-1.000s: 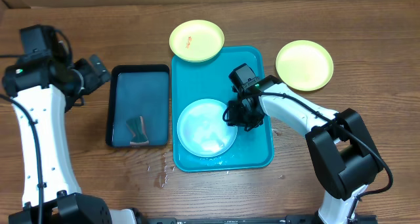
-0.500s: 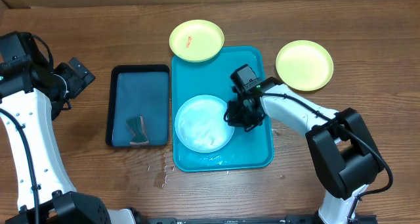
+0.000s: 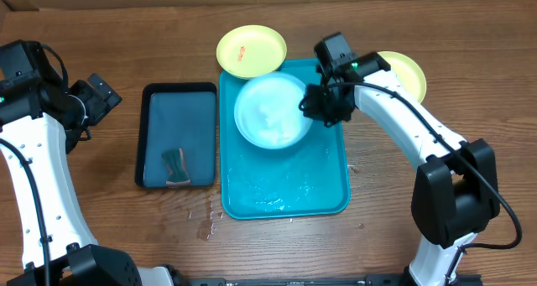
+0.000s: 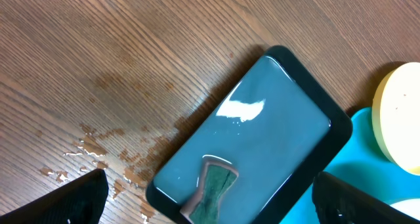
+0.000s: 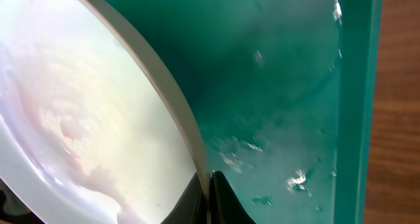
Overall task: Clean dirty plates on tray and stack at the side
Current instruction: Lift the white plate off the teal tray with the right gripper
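The right claw (image 3: 317,106) is pinched tight on the right-hand rim of the light blue plate (image 3: 268,110), which sits over the far half of the teal tray (image 3: 285,189). From the wrist camera the rim runs straight into the closed fingers (image 5: 197,201), and the plate looks tilted above the wet tray floor, though I cannot tell whether it is fully clear of it. A pale yellow plate with a red smear (image 3: 251,51) lies at the tray's far left corner, overlapping the rim. A second yellow plate (image 3: 409,75) rests on the worktop (image 3: 470,43) to the right, partly behind the arm. The left claw (image 3: 112,98) hangs spread wide and empty beside the dark tray (image 3: 178,118), where a green scrubber (image 3: 175,165) lies in water. Droplets (image 3: 205,221) speckle the worktop near the tray's front corner
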